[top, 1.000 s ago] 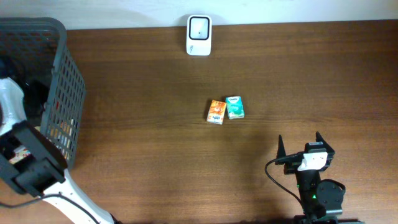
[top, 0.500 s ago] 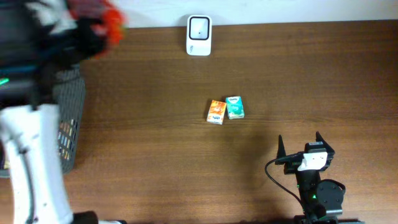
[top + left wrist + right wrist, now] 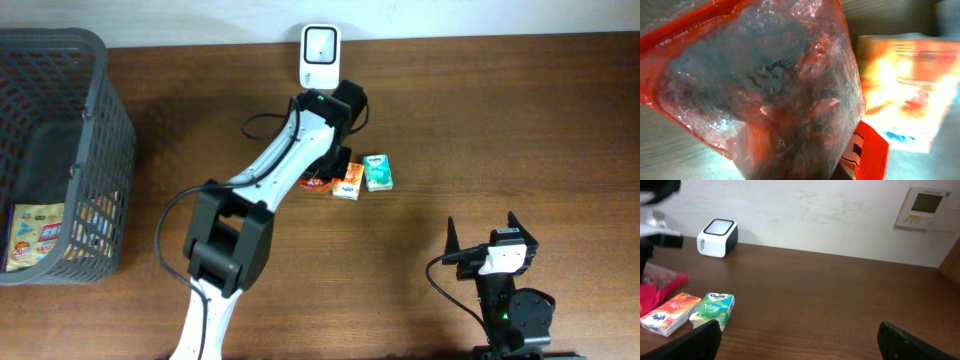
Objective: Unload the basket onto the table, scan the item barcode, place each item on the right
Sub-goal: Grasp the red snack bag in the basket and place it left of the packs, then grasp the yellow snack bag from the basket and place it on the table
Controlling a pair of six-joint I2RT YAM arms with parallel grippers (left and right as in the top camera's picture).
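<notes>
Item: red packet [image 3: 760,90] is pinched by left fingers [image 3: 338,162], low at worktop [image 3: 500,120], beside orange pack [image 3: 348,180] | Scanner [image 3: 320,43] is placed just beyond, toward far edge; left arm is judged nearer | Right fingers [image 3: 912,341] are spread wide, unloaded.

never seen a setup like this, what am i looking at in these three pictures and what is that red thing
Two robot arms work at a wooden table. One picture looks down from above; the other two come from cameras on each wrist. The left gripper is shut on a red see-through packet, beside an orange pack and a green pack. The white box by the wall looks like the barcode scanner. A grey basket at the left holds more goods. The right gripper rests open, holding nothing.
</notes>
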